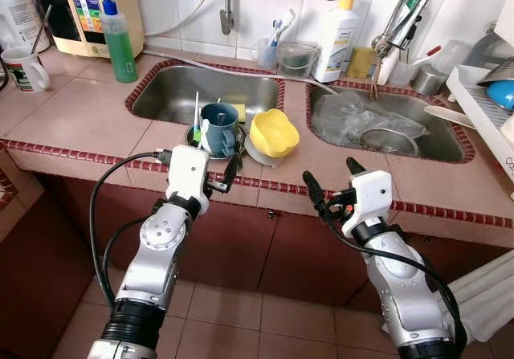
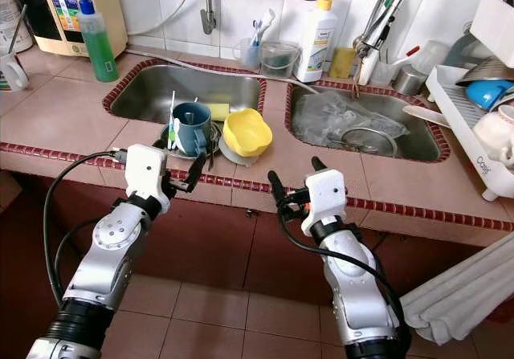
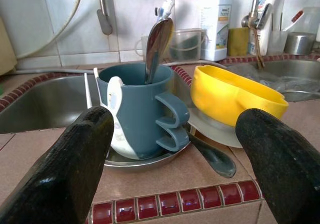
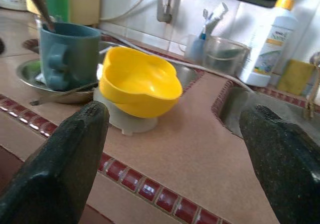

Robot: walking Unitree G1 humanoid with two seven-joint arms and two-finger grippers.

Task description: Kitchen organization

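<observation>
The left gripper (image 1: pixel 221 174) is held at the counter's front edge with its two black fingers spread apart and nothing between them, aimed at the blue mug (image 3: pixel 141 111). The right gripper (image 1: pixel 333 184) is likewise held open and empty just before the tiled edge, pointed toward the yellow bowl (image 4: pixel 138 83). The blue mug is seen standing upright on a small metal plate (image 3: pixel 131 160) at the front edge of the left sink, with a spoon (image 3: pixel 156 45) propped inside it. The yellow bowl is set tilted just beside the mug, resting on a pale dish (image 4: pixel 126 121). A clear plastic bag (image 1: pixel 361 118) is seen lying in the right sink (image 1: pixel 458 147). A green bottle (image 1: pixel 119 41) and a white mug (image 1: pixel 24 69) are placed on the counter (image 1: pixel 76 114) well to the left.
</observation>
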